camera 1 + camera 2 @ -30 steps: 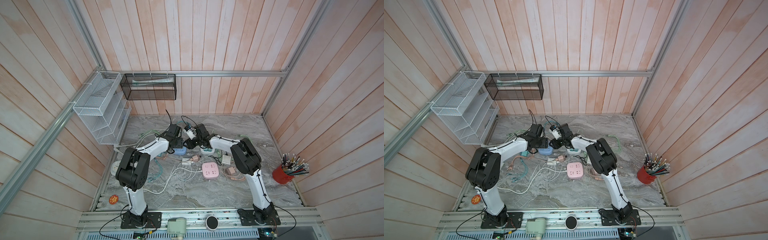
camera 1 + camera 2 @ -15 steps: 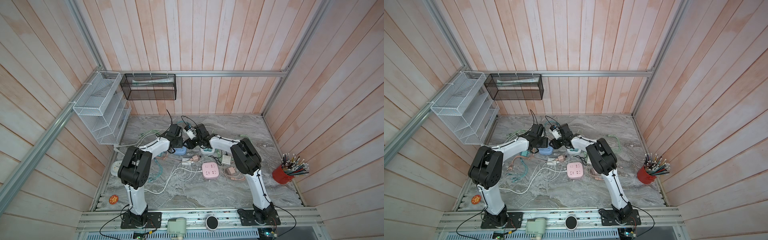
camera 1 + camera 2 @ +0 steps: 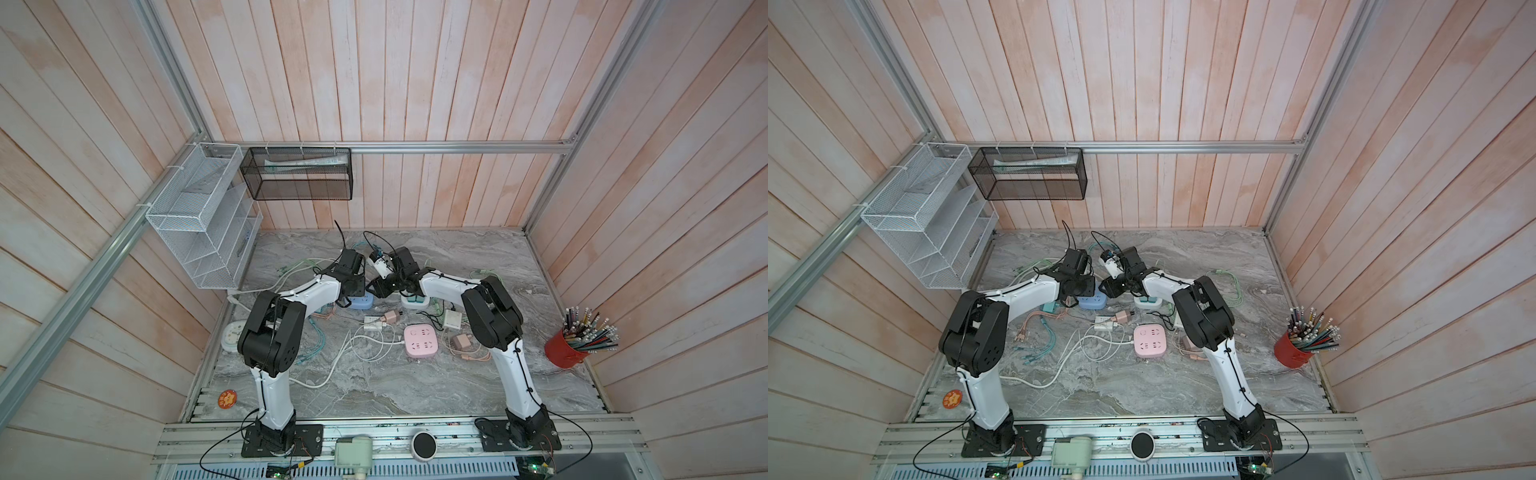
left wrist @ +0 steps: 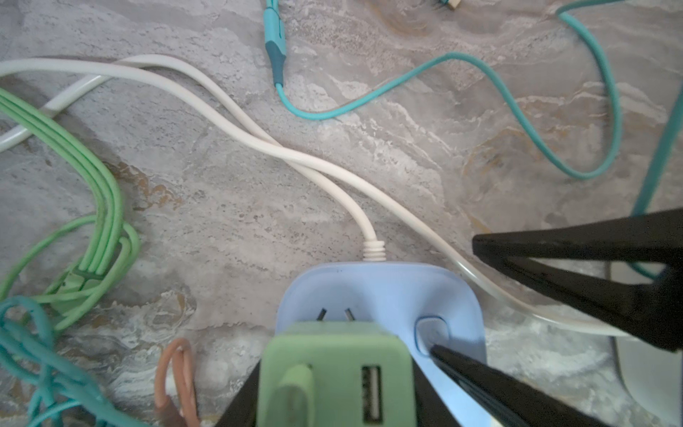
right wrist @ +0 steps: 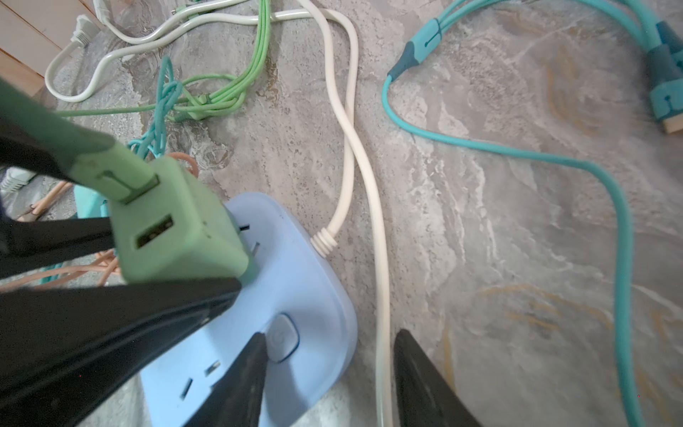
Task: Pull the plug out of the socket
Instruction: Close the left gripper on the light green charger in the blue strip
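Table (image 3: 457, 374): cluttered marble.
Left gripper (image 4: 332, 388): clenched on green charger plug (image 5: 177, 229).
Right gripper (image 5: 329, 334): spread astride blue socket (image 5: 295, 266).
Remaining: pulling it out.

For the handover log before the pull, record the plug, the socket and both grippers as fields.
plug: green charger plug, seated on the blue power socket, with a green USB cable in its top
left gripper: shut on the green charger plug's sides
right gripper: open, one fingertip on the socket by its button, and a white cable running between the jaws
progress: plug not yet clear of the socket
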You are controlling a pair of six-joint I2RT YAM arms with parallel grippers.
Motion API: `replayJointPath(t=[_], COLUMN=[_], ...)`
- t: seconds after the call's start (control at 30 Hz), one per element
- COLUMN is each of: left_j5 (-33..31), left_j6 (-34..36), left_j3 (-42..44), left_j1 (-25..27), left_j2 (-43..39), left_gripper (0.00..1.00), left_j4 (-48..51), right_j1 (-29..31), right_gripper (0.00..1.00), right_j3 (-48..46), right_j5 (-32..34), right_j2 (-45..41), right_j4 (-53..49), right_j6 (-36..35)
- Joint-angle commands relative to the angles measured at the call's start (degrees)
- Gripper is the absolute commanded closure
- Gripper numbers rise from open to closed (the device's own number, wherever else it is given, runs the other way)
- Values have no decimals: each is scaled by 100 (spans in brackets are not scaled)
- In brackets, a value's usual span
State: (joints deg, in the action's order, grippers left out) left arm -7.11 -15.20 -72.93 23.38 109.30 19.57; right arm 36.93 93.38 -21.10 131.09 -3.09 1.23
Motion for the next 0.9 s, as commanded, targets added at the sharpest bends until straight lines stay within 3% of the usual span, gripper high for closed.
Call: replayJointPath(t=[0.0, 0.53, 0.87], left_j5=[-8, -431, -73], left_j6=[15, -135, -507], left_j3=[-66, 112, 293], left_j1=[63, 398, 219], left_j2=[52, -313, -808], left_gripper=[58, 66, 66], left_j4=[-86, -447, -815], right_j1=[-125, -89, -89], right_gripper=[48, 48, 48], right_j3=[-284, -298, -372], right_j5=[660, 752, 774], right_j2=[453, 448, 409], right_j4=[-1220, -1264, -1238], right_j6=[-220, -304, -282])
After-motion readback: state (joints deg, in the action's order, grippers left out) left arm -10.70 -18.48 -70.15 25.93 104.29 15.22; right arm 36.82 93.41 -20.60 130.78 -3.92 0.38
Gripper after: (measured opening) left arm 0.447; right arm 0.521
